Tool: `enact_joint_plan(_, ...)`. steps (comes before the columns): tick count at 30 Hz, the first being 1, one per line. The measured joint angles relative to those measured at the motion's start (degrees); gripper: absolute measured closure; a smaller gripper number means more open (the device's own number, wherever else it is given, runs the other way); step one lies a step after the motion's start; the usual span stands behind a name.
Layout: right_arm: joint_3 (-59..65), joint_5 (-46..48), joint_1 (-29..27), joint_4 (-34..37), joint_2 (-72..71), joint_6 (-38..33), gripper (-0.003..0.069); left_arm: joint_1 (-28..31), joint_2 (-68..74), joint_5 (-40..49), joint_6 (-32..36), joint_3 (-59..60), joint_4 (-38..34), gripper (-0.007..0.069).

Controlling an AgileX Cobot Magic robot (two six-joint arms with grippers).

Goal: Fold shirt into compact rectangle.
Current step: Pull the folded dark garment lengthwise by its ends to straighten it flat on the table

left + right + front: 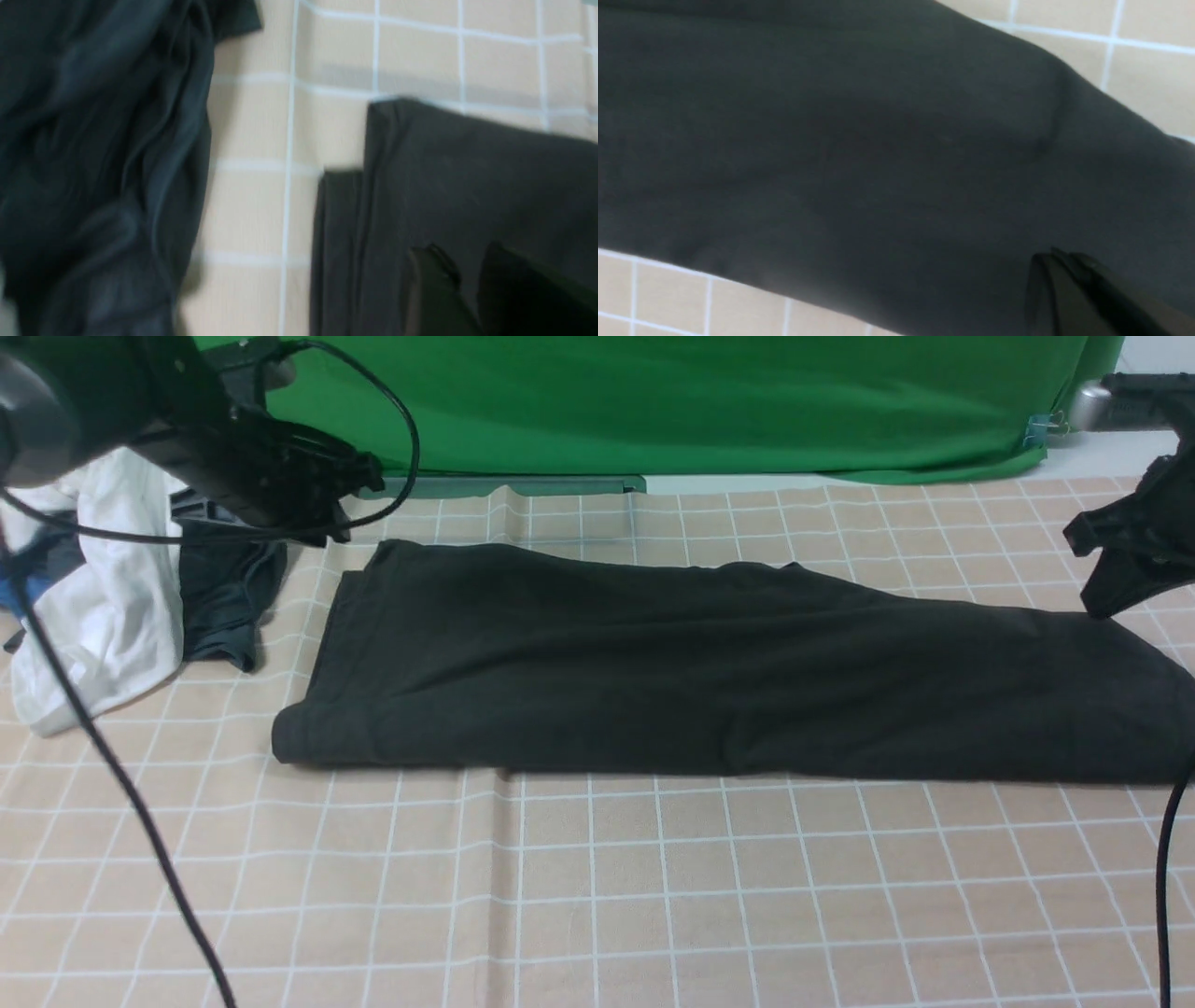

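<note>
The black shirt (709, 672) lies as a long folded band across the checked tablecloth (597, 896). It's soft, limp and layered, so I'd pinch all layers at an end corner. The left gripper (465, 254) hovers parted over it; the right gripper (1052, 261) is closed, apparently empty.

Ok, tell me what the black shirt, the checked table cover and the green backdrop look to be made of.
Black shirt: soft knit cloth, likely cotton, matte; it lies limp with rounded folded edges. Checked table cover: thin cloth or plastic sheet, can't tell which; fold creases run across it. Green backdrop: matte fabric, probably woven, draped with soft wrinkles.
</note>
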Motion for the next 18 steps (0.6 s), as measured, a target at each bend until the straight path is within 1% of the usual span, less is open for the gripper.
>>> enact_joint_plan(1,0.00,-0.28,0.28,0.37,0.00,-0.40,0.0620,0.00,1.67,0.02,0.33,-1.54,0.00,0.0404)
enact_joint_plan(2,0.00,-0.36,0.39,0.51,0.00,-0.54,0.0620,0.00,2.31,0.02,0.47,-2.09,0.00,0.0390)
enact_joint_plan(3,0.00,-0.52,0.80,0.64,-0.02,-1.07,0.0620,0.00,4.85,0.15,1.60,-3.93,-0.04,0.0330)
enact_joint_plan(4,0.00,-0.54,1.13,0.72,-0.02,-1.31,0.0620,0.00,6.28,0.22,2.23,-4.85,-0.18,0.0303)
enact_joint_plan(5,0.00,-0.59,1.24,0.72,-0.07,-1.32,0.0620,0.00,6.28,0.22,2.38,-4.96,-0.18,0.0298)
enact_joint_plan(6,0.00,-0.73,1.62,0.80,-0.06,-1.39,0.0620,-0.07,7.73,0.17,3.24,-5.38,-0.42,0.0263)
enact_joint_plan(8,0.00,-0.81,1.82,0.92,-0.06,-1.44,0.0620,-0.24,8.94,0.54,4.39,-5.38,-0.46,0.0240)
enact_joint_plan(15,0.00,-0.98,1.81,0.99,-0.06,-1.44,0.0620,-1.94,9.50,0.75,7.34,-5.39,-0.36,0.0244)
enact_joint_plan(18,0.00,-1.04,1.81,0.99,-0.06,-1.44,0.0620,-2.19,9.70,0.39,7.42,-5.56,1.14,0.0245)
